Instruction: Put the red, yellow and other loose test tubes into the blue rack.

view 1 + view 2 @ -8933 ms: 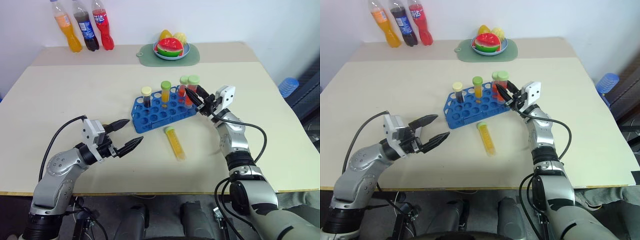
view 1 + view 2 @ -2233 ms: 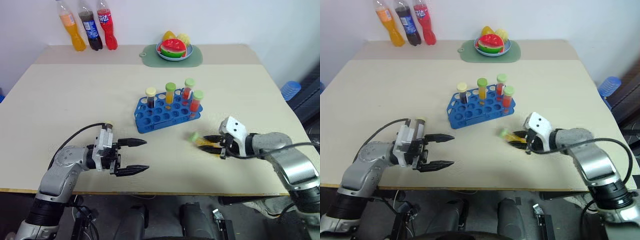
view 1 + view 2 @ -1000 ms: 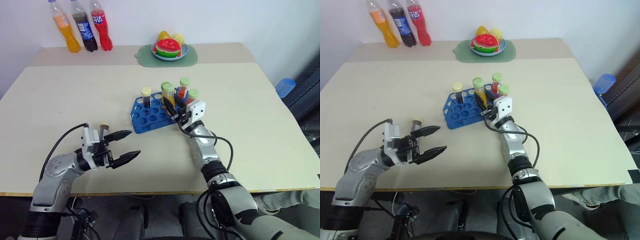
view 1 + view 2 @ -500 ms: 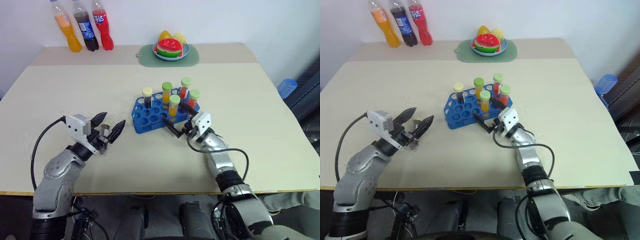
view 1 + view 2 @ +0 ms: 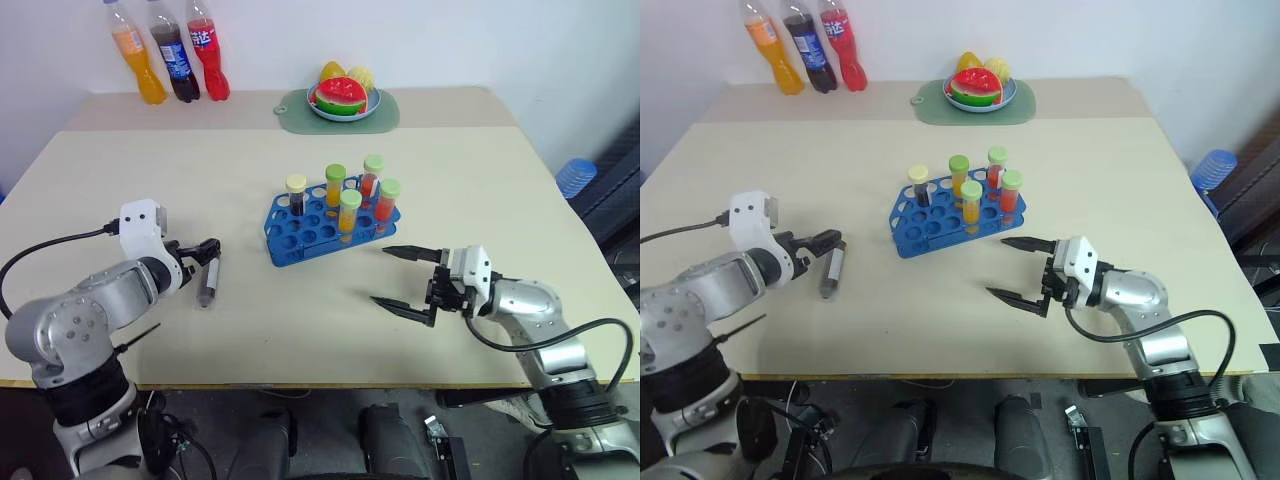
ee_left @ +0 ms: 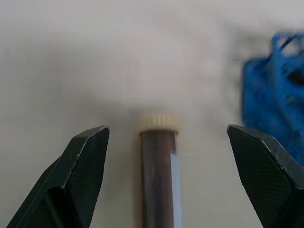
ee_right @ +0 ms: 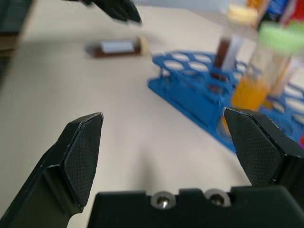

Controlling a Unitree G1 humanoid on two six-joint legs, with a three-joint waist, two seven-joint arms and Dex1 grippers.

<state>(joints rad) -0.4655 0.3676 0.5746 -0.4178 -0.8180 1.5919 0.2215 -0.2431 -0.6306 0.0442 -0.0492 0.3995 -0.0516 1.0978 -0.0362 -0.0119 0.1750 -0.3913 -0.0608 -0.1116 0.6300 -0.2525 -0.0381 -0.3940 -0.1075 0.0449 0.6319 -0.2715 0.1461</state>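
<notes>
Nearest the front edge of the pale counter, the right claw hangs just above the surface with its two black fingers spread wide and nothing between them, pointing across toward the robot's left; to the far left, the left claw stands just as wide open, its fingers either side of a dark tube that lies flat on the counter, not gripped; the left wrist view shows that tube's cream cap between the parted fingertips, with clear gaps on both sides.

Farther back, near the middle of the counter, sits the blue rack, set at a slant, between the two claws and apart from both; five capped tubes stand upright in its holes: a dark one with a cream cap, an orange one with a green cap, a second orange one nearer the front row, and two red ones toward the right end; the remaining holes in the near rows are open.

At the far side, a green mat carries a plate of fruit; three soft-drink bottles stand in the far left corner against the white wall.
</notes>
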